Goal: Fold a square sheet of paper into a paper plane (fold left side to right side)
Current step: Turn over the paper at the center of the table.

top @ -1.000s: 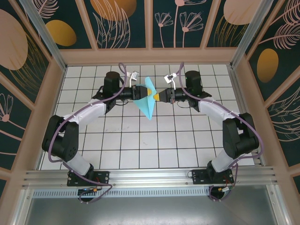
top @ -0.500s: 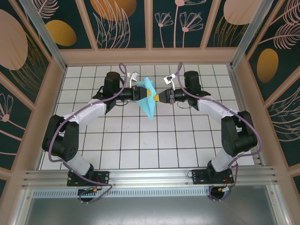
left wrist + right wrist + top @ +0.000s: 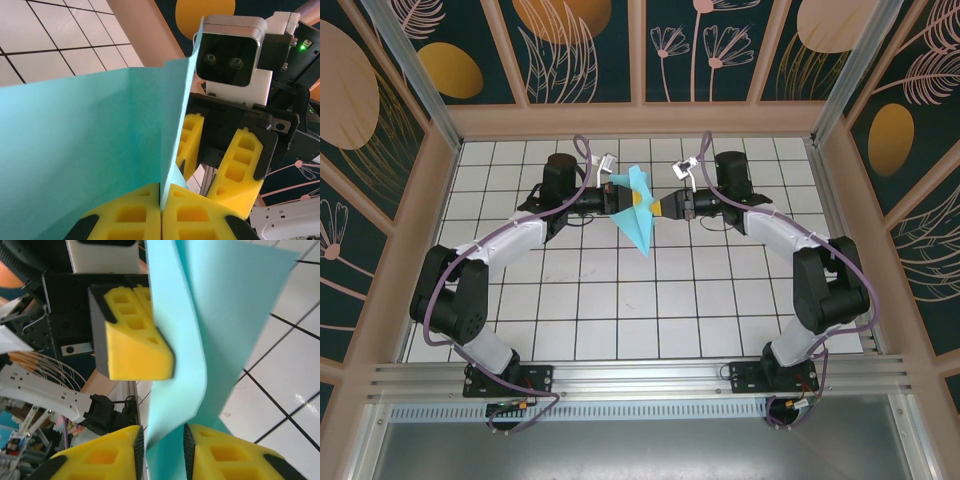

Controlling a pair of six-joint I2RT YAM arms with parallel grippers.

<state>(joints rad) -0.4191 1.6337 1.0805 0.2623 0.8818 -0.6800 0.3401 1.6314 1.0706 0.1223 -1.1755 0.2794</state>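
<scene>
While aloft, paper [image 3: 640, 228] pinched by left fingers [image 3: 125, 217] | right fingers [image 3: 230, 456] seemingly parted around it

No text, label or number can be read (the paper [image 3: 640, 228] is plain).

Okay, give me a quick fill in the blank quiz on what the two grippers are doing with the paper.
1. The paper hangs over a table of ____ tiles.
2. The left gripper is ____ on the paper.
3. The right gripper has its fingers ____, with paper between them.
Missing: white; shut; apart.
</scene>
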